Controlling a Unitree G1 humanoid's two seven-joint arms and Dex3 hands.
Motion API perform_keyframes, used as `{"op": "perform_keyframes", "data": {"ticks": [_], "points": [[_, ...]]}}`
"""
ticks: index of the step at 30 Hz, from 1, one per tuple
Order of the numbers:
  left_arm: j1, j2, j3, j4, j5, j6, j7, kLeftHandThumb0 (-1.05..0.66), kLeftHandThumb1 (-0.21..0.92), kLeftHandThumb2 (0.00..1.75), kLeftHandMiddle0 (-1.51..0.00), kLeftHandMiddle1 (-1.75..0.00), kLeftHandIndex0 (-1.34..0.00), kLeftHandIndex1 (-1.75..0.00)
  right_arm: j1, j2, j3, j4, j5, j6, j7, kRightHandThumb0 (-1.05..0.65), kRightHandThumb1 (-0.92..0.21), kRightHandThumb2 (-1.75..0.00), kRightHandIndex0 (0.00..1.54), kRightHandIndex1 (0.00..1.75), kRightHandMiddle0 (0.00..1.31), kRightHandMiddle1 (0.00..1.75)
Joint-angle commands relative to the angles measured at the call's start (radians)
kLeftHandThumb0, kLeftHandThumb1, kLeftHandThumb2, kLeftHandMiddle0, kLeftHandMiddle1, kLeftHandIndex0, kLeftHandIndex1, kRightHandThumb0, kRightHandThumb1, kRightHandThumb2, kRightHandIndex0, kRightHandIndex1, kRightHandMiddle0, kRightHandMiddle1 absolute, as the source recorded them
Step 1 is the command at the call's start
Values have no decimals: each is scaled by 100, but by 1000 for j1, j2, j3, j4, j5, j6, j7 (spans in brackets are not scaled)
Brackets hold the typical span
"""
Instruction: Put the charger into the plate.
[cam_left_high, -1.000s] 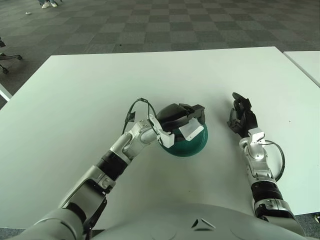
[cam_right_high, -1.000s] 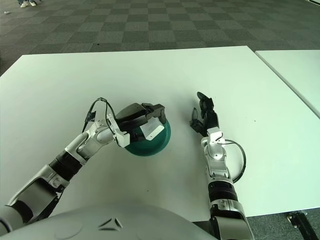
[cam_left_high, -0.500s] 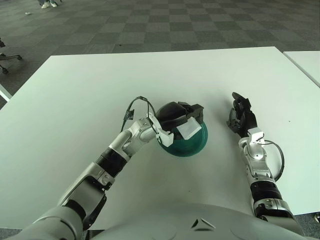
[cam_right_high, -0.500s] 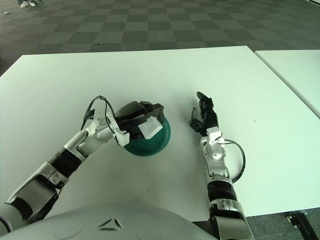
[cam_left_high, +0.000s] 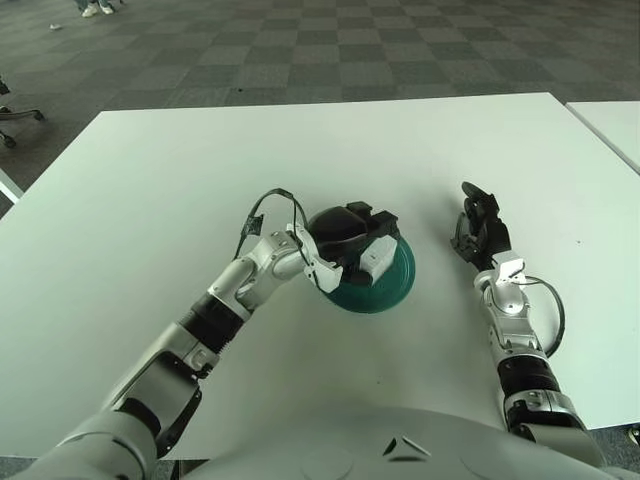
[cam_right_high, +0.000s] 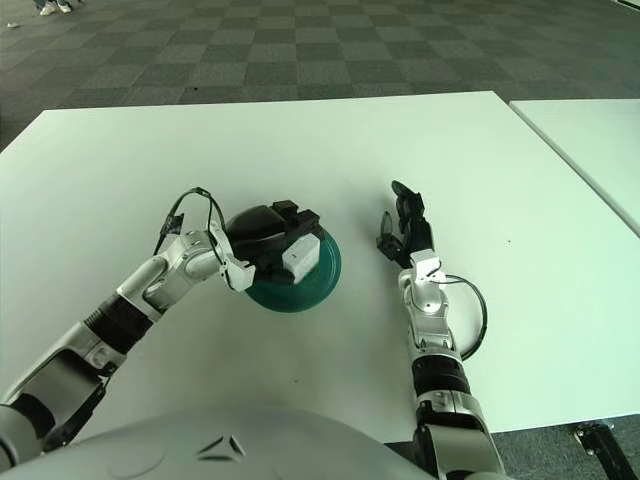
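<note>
Since a second ago, the left hand (cam_left_high: 355, 245) has shifted slightly left and lowered over the plate (cam_left_high: 398, 283), and the charger (cam_left_high: 377, 259) it carries now sits lower, over the plate's middle. That hand's dark fingers are curled around the charger, gripping it from the side. The charger is a small white block held just above or touching the inside of the dark green plate; which of the two cannot be told. The plate stands near the centre of the white surface (cam_left_high: 150, 200).

The charger looks rigid, light and smooth-sided, so it could slip; a pinch across its flat faces seems the safest hold. Its long axis appears tilted, running from upper right down toward the robot's left, with the lower end pointing into the plate.

The right hand (cam_left_high: 476, 228) shows to the right of the plate, well apart from it, fingers loosely spread and holding nothing.
</note>
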Motion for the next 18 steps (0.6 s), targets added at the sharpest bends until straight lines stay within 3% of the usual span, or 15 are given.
{"op": "perform_keyframes", "data": {"ticks": [1,6,18], "points": [[-8,16,9,-23,18,13,-10,-105,92,98,-6,-7,0,-39,34,20,13,70,-6,57,6,-90,-92,-91,16,0,0,57],[-5,27,13,-33,19,17,-8,-105,92,97,-1,-1,0,-23,27,18,12,80,-5,54,6,-90,-92,-91,16,0,0,57],[-1,68,20,-90,-33,46,-126,-105,92,91,0,0,0,-9,13,14,9,99,-3,50,8,-90,-92,-91,16,0,0,57]]}}
